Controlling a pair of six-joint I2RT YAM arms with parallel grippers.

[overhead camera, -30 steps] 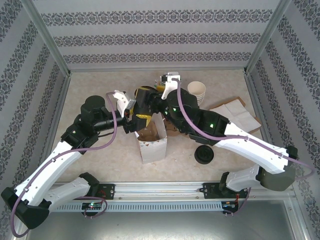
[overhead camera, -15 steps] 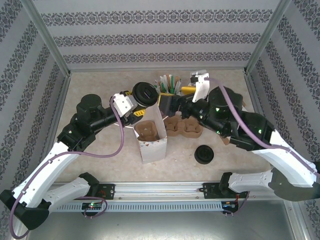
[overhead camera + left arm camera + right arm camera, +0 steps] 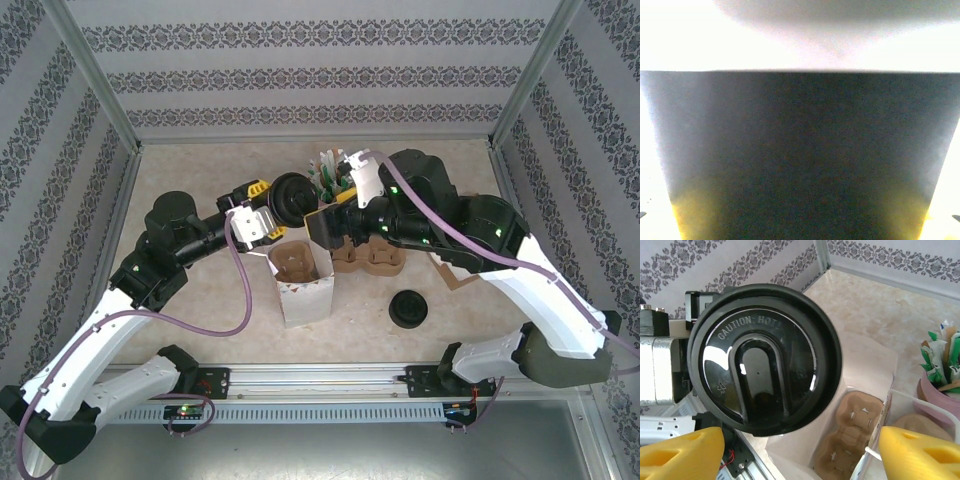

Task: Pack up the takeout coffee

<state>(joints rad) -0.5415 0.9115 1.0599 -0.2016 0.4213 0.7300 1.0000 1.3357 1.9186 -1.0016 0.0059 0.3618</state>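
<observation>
My left gripper (image 3: 272,203) holds the coffee (image 3: 293,196), lid facing my right gripper (image 3: 800,452), whose jaws stand wide beside the bag (image 3: 303,295).

White paper bag (image 3: 303,295) stands upright mid-table with its top open and a brown cardboard carrier (image 3: 296,262) inside. Second carrier (image 3: 372,258) lies flat just right of it. Cup of packets and stirrers (image 3: 330,168) behind. Beige marbled tabletop (image 3: 360,330), patterned wallpaper walls (image 3: 300,80).

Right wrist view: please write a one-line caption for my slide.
A takeout coffee, lid reading CAUTION: HOT, in front of a white bag containing a brown cup carrier.
</observation>
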